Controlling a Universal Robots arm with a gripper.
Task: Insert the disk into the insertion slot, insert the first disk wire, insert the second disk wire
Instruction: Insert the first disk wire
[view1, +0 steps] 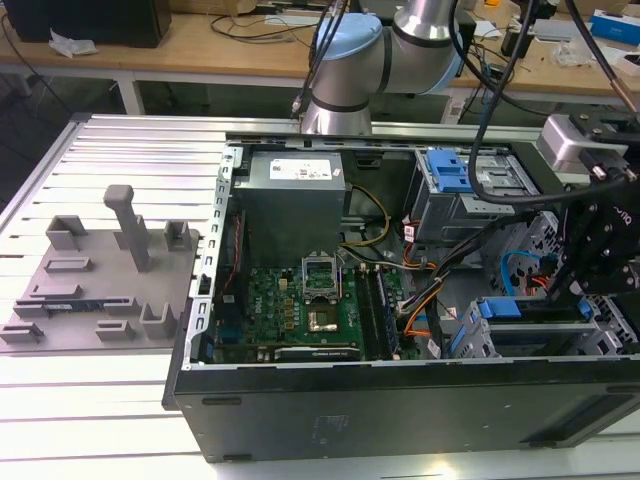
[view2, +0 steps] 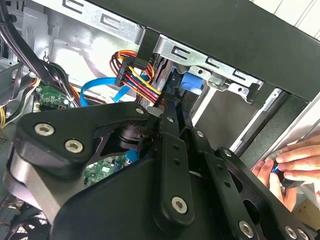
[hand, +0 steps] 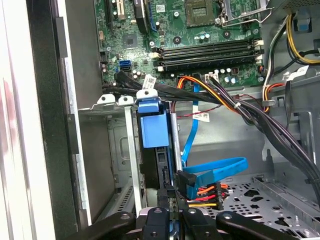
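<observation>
Hand (hand: 171, 210) is held at the disk's (hand: 152, 127) end in the slot (hand: 116, 150), nearly closed; whether it grips anything there cannot be told.

The second disk wire (hand: 220, 167) and black cables (hand: 270, 125) crowd the case floor (hand: 280, 200) beside the disk (hand: 152, 127).

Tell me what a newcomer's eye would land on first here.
The open computer case in the exterior view, its green motherboard bared in the middle. In the first wrist view, the disk in its bright blue caddy stands in the insertion slot, with the second disk wire looping beside it and the gripper close by.
</observation>
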